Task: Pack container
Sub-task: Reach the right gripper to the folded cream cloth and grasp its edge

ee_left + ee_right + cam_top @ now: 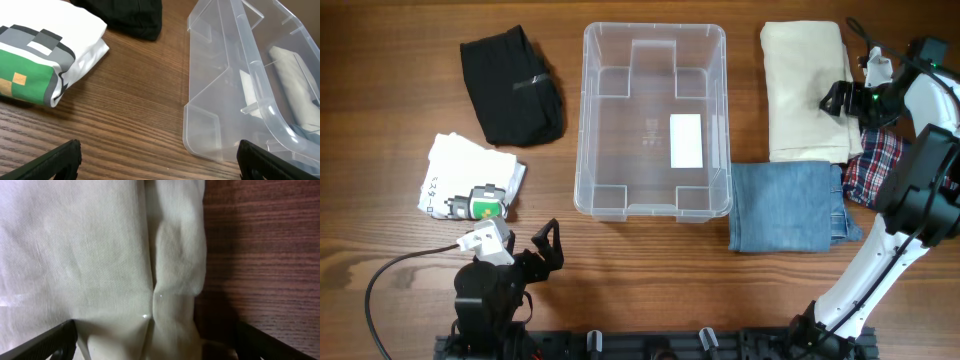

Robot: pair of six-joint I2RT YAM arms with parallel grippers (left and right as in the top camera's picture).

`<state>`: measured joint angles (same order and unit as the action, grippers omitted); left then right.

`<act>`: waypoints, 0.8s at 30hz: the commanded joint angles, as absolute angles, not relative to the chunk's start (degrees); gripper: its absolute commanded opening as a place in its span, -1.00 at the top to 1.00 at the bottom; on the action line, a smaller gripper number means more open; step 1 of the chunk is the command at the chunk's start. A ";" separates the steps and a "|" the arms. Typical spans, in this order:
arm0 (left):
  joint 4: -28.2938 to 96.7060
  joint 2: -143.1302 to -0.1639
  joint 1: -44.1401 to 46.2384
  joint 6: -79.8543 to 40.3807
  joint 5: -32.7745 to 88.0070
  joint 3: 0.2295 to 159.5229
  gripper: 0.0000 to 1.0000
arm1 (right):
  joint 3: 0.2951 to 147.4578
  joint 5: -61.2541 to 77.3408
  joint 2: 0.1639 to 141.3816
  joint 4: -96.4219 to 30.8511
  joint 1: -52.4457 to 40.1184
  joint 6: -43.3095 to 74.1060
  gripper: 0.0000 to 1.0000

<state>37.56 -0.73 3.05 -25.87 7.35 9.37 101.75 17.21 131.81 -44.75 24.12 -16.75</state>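
The container (582, 120), a clear rectangular tub with a white label (686, 140) on its base, stands at the table's centre with nothing in it. Low at the near left, my left gripper (546, 240) is open and holds nothing. In its wrist view the gripper (160, 167) spans bare wood, with the container's near corner (200, 135) ahead on the right. My right gripper (837, 100) hangs open over the right edge of a folded cream cloth (805, 90). The right wrist view shows its fingers (50, 342) either side of that cloth (100, 255), not closed on it.
A black garment (510, 85) lies at the far left. A folded white printed shirt (470, 178) sits nearer, also seen by the left wrist (45, 55). Folded jeans (785, 205) lie right of the container, with a plaid cloth (875, 165) beside them.
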 commanded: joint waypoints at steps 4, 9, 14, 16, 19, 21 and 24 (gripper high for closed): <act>37.36 -0.16 3.09 -26.15 7.64 9.17 -0.99 | 101.86 19.35 137.38 -45.34 23.40 -16.08 -0.75; 37.36 -0.16 3.09 -26.15 7.64 9.17 -0.99 | 101.89 19.35 137.38 -45.71 23.31 -15.84 0.50; 37.36 -0.16 3.09 -26.15 7.64 9.17 -1.00 | 101.95 19.40 137.36 -45.65 23.31 -14.31 0.72; 37.36 -0.16 3.09 -26.15 7.64 9.17 -0.99 | 103.22 19.88 137.01 -46.28 23.31 -10.02 0.92; 37.36 -0.16 3.09 -26.15 7.64 9.17 -0.99 | 108.51 24.43 134.54 -50.02 23.29 -8.82 0.91; 37.36 -0.16 3.09 -26.15 7.64 9.17 -1.00 | 110.98 27.49 132.49 -51.16 23.20 -8.80 0.92; 37.36 -0.16 3.09 -26.15 7.64 9.17 -1.00 | 113.58 32.23 127.61 -50.43 22.63 -6.31 0.92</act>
